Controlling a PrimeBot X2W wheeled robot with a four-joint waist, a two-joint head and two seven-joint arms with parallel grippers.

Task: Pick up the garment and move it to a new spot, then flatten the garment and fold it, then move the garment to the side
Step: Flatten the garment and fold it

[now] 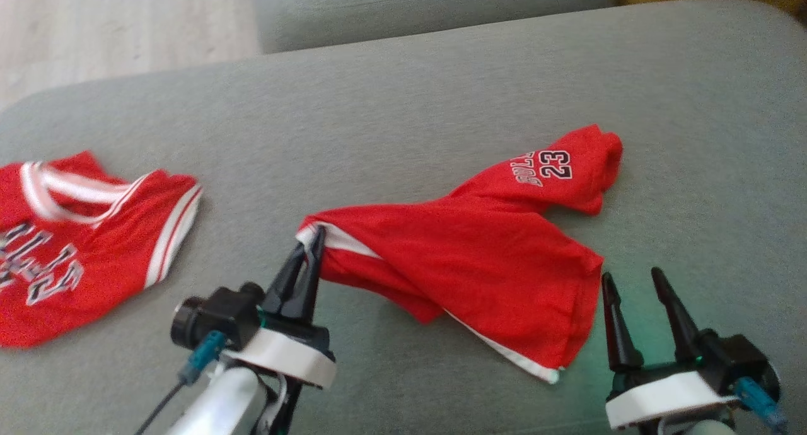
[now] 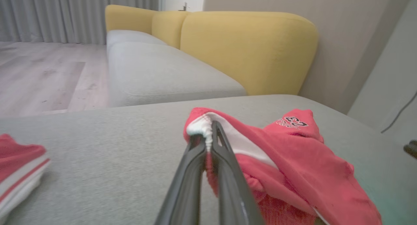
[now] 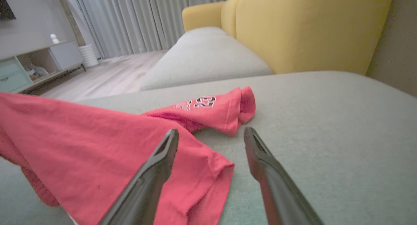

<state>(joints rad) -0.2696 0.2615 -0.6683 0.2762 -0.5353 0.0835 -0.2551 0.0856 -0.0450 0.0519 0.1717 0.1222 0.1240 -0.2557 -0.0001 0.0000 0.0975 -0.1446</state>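
Left tool (image 1: 315,238) pinched tight on the white-banded corner of the garment (image 1: 479,252), that end raised off the grey cushion (image 1: 441,88); the cloth runs rightward, hem just beside the right tool (image 1: 631,275), spread wide and empty, which looks nearer for the second corner

Your left claw (image 1: 316,238): fingers (image 2: 182,186) dark, smooth, plastic-looking, slight sheen. White collar (image 1: 284,356) behind them: glossy plastic. Pinched at your left claw's tips, red shorts (image 1: 479,252): soft matt cloth, white cloth band, printed number. Off to that claw's left, red shirt (image 1: 82,246): matt cloth, white-and-red striped trim. Your right claw (image 1: 631,276): same dark smooth fingers. Under both claws, cushion (image 1: 441,94): grey woven fabric, matt, fine-grained. Beyond left claw, floor (image 2: 42,75): pale wood-look planks.
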